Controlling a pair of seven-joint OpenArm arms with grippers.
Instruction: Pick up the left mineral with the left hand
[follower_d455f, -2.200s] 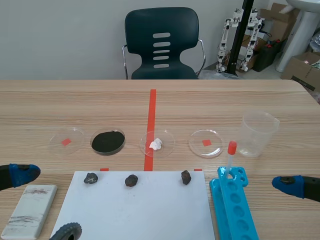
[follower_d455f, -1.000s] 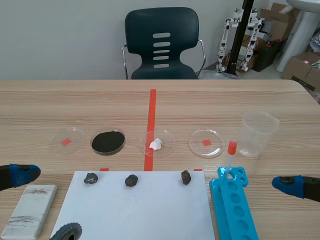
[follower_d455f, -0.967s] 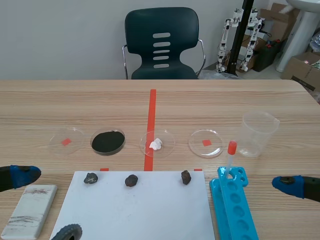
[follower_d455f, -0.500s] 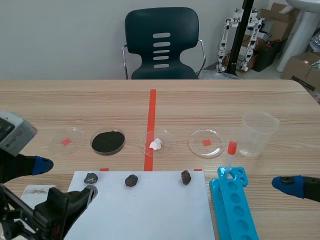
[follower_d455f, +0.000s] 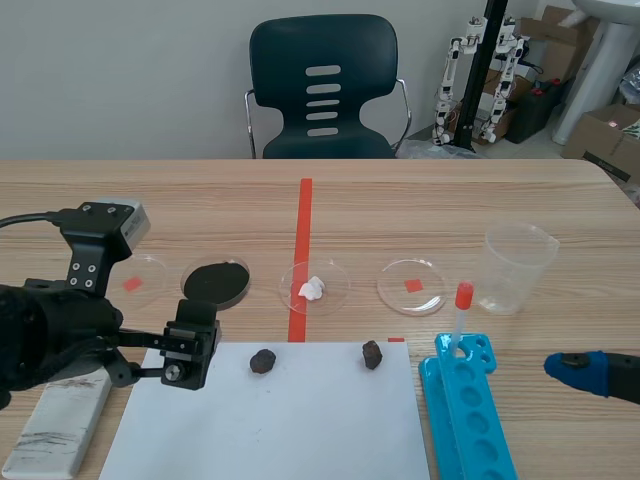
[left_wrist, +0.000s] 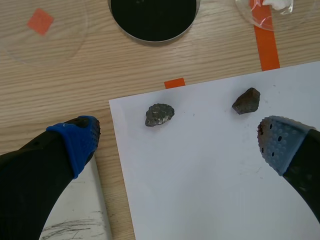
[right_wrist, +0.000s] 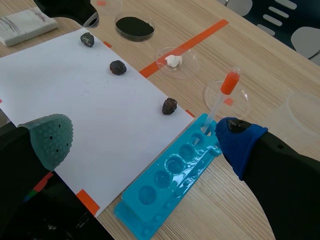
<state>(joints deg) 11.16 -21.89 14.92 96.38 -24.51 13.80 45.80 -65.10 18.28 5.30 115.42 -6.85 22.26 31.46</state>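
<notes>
Hovering over the far left corner of the paper (left_wrist: 200, 190), the left claw (left_wrist: 177, 135) stands wide open. One pad is off the sheet's edge, above the bare bench (left_wrist: 100, 75) and the slab (left_wrist: 85, 220), and the other is above the paper. The left mineral (left_wrist: 159, 114) lies on the paper just inside that corner. It sits a little ahead of the gap between the fingers, nearer the blue-padded one, and touches neither.

In the scene view the left arm (follower_d455f: 50, 330) comes in from the left, bulky and raised off the bench. Its wrist is bent so that the claw points down at the paper's edge. One finger (follower_d455f: 190, 345) stands in front of the left mineral and hides it in that view.

The middle mineral (left_wrist: 246, 100) sits on the same sheet, just ahead of the grey-padded finger. The right mineral (follower_d455f: 372, 353) lies further along the same far edge. Beyond the paper is the powder dish (left_wrist: 153, 17).

The right claw (right_wrist: 145, 137) is raised at the bench's right side, fingers spread wide with nothing between them. It is near the blue rack (right_wrist: 170, 185), which holds a dropper (right_wrist: 220, 100).
</notes>
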